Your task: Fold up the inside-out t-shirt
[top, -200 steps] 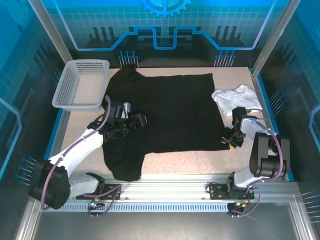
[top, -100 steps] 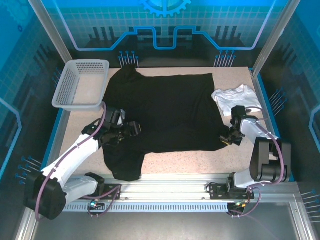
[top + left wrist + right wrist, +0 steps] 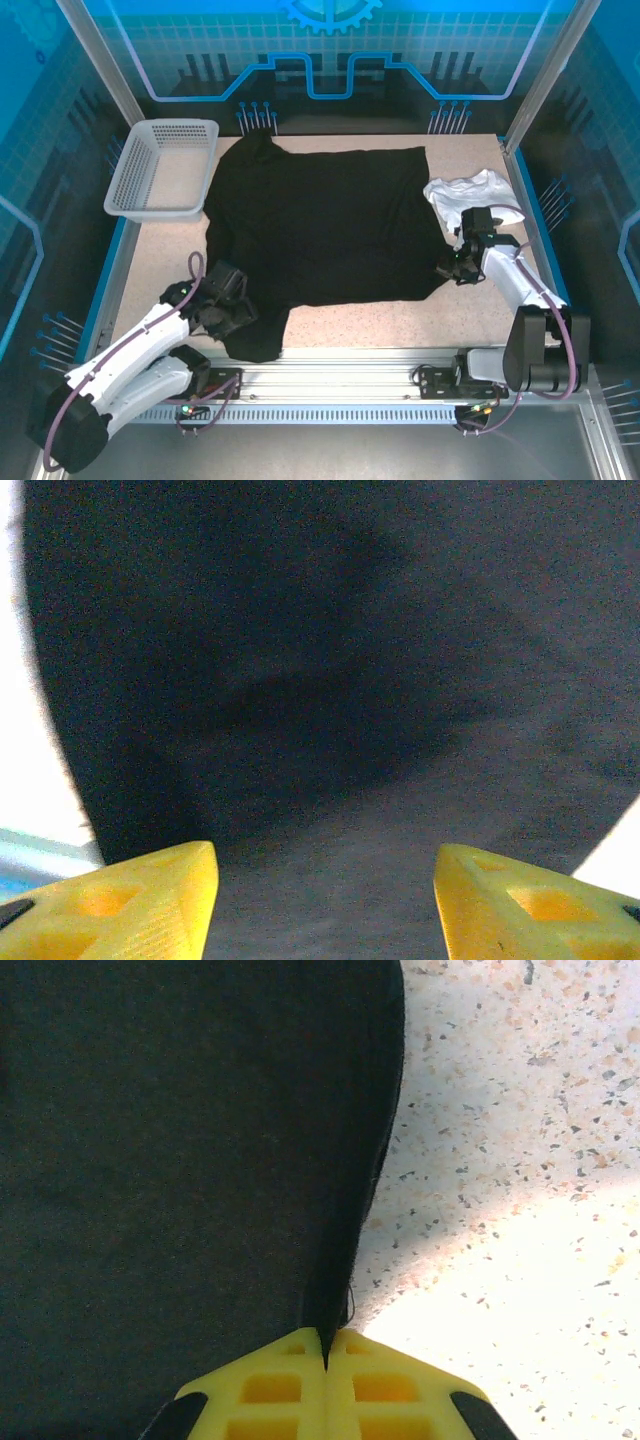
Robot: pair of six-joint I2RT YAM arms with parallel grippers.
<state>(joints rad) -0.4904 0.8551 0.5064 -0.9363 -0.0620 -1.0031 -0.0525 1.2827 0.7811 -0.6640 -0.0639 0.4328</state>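
Folding is not yet begun — your left hand hovers spread over the near-left cloth, your right hand pinches the right edge, and the t-shirt lies flat and unfolded across the counter.

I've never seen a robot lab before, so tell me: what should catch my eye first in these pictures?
A big black t-shirt lies spread flat across the middle of the table. The right pincer is shut on its near right corner, while the left pincer hangs open over the near left corner. A crumpled white garment lies at the far right and a grey basket at the far left.
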